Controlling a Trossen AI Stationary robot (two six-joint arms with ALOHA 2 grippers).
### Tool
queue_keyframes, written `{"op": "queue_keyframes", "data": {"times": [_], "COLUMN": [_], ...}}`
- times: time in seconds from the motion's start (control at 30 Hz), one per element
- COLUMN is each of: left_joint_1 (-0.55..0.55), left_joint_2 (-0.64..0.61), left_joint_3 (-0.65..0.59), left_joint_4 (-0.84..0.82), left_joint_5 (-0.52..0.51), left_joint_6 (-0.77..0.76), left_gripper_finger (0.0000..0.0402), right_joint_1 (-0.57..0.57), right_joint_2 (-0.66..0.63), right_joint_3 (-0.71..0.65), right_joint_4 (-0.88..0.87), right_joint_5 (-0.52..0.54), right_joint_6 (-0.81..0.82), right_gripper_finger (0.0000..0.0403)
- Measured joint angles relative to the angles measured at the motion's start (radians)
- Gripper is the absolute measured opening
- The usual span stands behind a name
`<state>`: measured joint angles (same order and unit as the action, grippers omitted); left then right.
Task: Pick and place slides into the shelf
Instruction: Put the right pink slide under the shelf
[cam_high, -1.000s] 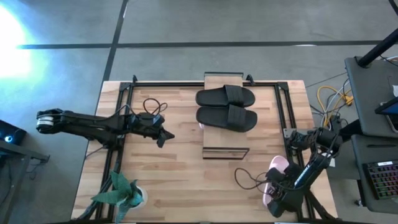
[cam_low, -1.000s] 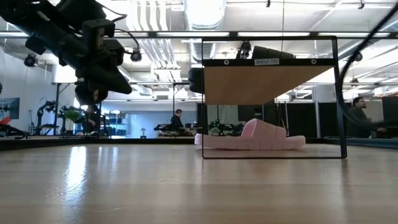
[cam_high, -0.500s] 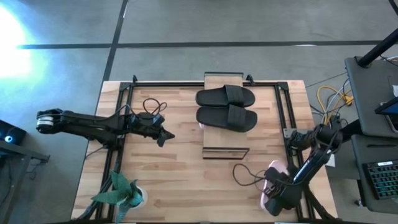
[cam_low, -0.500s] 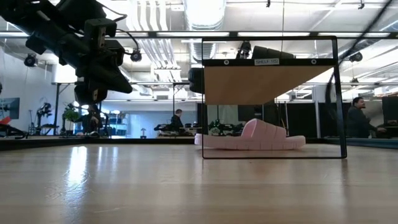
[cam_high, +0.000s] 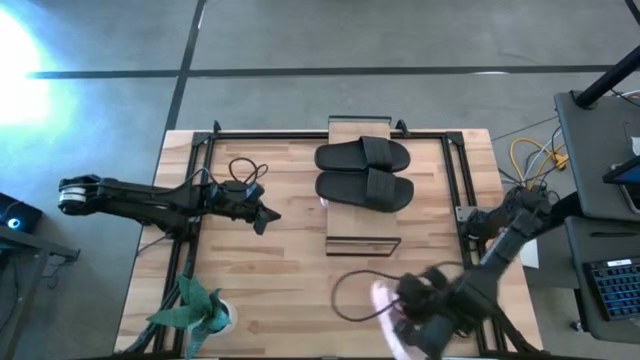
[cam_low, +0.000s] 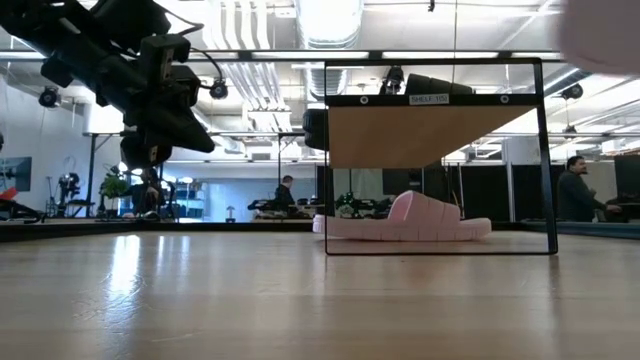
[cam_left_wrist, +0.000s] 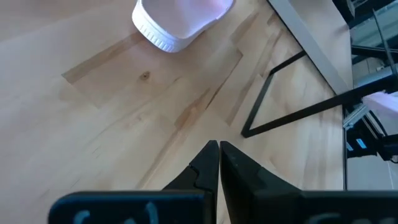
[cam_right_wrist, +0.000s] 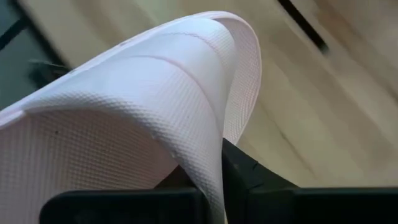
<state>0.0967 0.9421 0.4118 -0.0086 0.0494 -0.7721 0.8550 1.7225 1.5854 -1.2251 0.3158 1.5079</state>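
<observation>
Two black slides (cam_high: 364, 155) (cam_high: 366, 189) lie side by side on the shelf's (cam_high: 345, 128) wooden top. Under that top, one pink slide (cam_low: 405, 222) rests flat on the table. My right gripper (cam_high: 408, 312) is shut on a second pink slide (cam_high: 383, 298) near the table's front edge, right of centre. The same slide shows as a pale blur (cam_low: 603, 32) high in the low view. My left gripper (cam_high: 263, 216) hovers shut over the table left of the shelf, holding nothing. My right gripper holds the pink slide by its wide strap (cam_right_wrist: 210, 134), whose edge runs down between the two fingers. One dark finger (cam_right_wrist: 241, 169) shows beside the strap; the slide hides the other. The slide is lifted clear of the table.
A green toy plant (cam_high: 196, 306) stands at the table's near left corner. Dark frame rails (cam_high: 452, 185) run along the table's sides. Cables (cam_high: 352, 290) loop from the right arm over the wood in front of the shelf. People stand in the room beyond.
My right gripper has shut on the pink slide at the near right corner. It has lifted the slide clear and carried it toward the table's left edge, along the front edge. The slide now enters the low view at the top right.
</observation>
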Motion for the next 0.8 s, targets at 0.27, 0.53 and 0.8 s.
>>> {"op": "queue_keyframes", "data": {"times": [0.27, 0.53, 0.8], "left_joint_1": [-0.002, -0.010, -0.010], "left_joint_2": [-0.065, -0.257, -0.451], "left_joint_3": [0.000, 0.000, 0.000], "left_joint_4": [-0.023, -0.293, -0.401], "left_joint_5": [0.082, 0.107, 0.081], "left_joint_6": [-0.005, 0.057, 0.129], "left_gripper_finger": [0.0000, 0.0000, 0.0000], "right_joint_1": [-0.277, -0.475, -0.522], "right_joint_2": [0.116, 0.331, 0.620], "right_joint_3": [0.152, 0.468, 0.770], "right_joint_4": [0.187, 0.202, 0.102], "right_joint_5": [-0.060, -0.201, -0.068], "right_joint_6": [-0.679, -1.120, -1.306], "right_gripper_finger": [0.0013, 0.0013, 0.0013]}}
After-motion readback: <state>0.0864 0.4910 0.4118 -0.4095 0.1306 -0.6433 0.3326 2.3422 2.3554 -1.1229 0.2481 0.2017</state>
